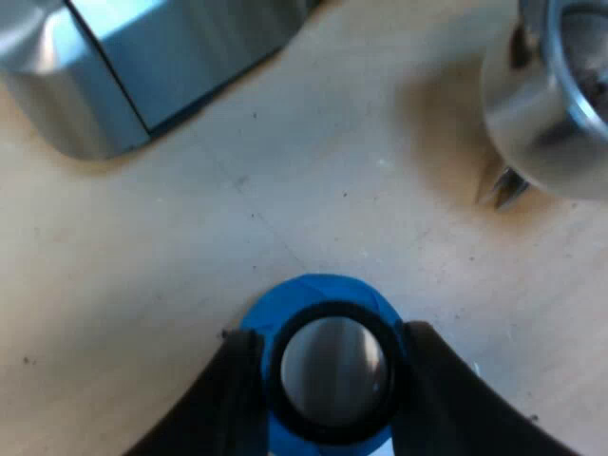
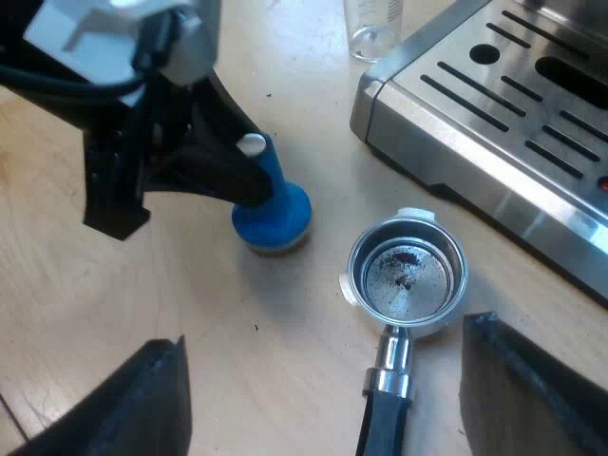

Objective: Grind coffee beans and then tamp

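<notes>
The left hand point(image 1: 330, 366) is clenched on the blue tamper point(image 2: 274, 214), whose base is held just above the wooden counter point(image 2: 114, 285) near the metal holder point(image 2: 408, 275) but not touching it. The metal holder lies loose on the counter, close to the grated tray of the espresso machine point(image 2: 503, 123), with a few dark grounds in its basket. The right hand point(image 2: 323, 380) hovers over its dark handle, fingers spread wide and gripping nothing, and a measuring glass point(image 2: 373, 28) stands by the machine's corner.
</notes>
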Motion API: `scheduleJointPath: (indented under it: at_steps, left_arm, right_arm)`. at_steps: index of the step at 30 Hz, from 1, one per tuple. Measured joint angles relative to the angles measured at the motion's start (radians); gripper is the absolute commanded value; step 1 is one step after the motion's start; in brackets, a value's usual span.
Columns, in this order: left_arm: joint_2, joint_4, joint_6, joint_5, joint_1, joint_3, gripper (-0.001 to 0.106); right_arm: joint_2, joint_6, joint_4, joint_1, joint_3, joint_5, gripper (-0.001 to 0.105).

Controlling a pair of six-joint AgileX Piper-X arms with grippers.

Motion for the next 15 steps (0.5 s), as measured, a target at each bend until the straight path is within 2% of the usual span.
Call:
scheduleJointPath:
  at_steps: [5, 8, 9, 12, 15]
  left_arm:
    - [-0.103, 0.082, 0.0, 0.0, 0.0, 0.0, 0.001]
    - [-0.131, 0.094, 0.0, 0.0, 0.0, 0.0, 0.001]
    - [-0.193, 0.132, 0.0, 0.0, 0.0, 0.0, 0.001]
    - [-0.264, 0.17, 0.0, 0.002, 0.0, 0.0, 0.001]
    - [-0.327, 0.221, 0.0, 0.004, 0.0, 0.0, 0.001]
  right_arm:
    - [0.0, 0.0, 0.0, 0.0, 0.0, 0.0, 0.062]
    - [0.0, 0.0, 0.0, 0.0, 0.0, 0.0, 0.062]
    - [0.0, 0.012, 0.0, 0.0, 0.0, 0.0, 0.062]
    - [-0.006, 0.057, 0.003, 0.0, 0.0, 0.0, 0.062]
    - [-0.025, 0.069, 0.013, 0.0, 0.0, 0.0, 0.062]
